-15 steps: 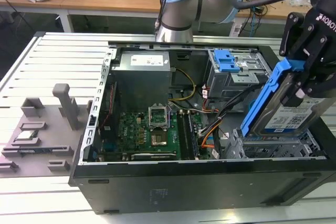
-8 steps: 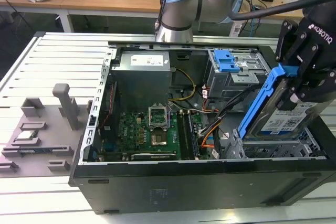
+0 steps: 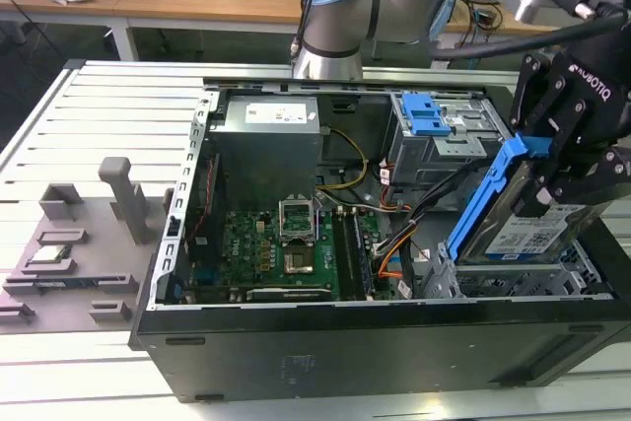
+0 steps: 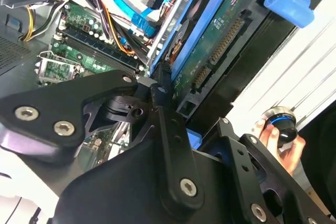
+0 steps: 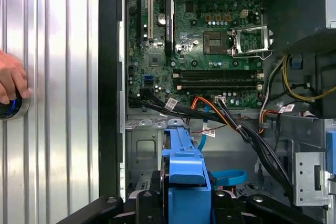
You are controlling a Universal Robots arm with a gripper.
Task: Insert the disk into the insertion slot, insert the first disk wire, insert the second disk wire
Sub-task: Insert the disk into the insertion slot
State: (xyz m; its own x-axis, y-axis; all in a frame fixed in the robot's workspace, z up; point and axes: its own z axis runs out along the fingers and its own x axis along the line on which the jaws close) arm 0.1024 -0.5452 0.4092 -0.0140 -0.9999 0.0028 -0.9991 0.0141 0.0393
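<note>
The computer case (image 3: 345,352) lies open on the slatted table (image 3: 99,96). On the exterior view's right, the black gripper (image 3: 547,184) is clamped on the disk (image 3: 527,239), its fingers pressed against the raised end of the blue carrier. The disk hangs tilted, high end at the gripper and low end dipping toward the insertion slot (image 3: 523,281) in the case's lower right corner. Whether it touches the metal there I cannot tell, since the carrier hides the spot.

Just behind the slot stands a taller cage (image 3: 444,145) with a blue clip on top. The green motherboard (image 3: 286,244) fills the middle of the case, and black and orange cables (image 3: 419,206) run between it and the slot.

In the second wrist view the disk's circuit board (image 4: 220,40) faces the camera. In the first wrist view a person's hand (image 5: 8,80) rests on a round button (image 5: 8,109) on the table outside the case.
</note>
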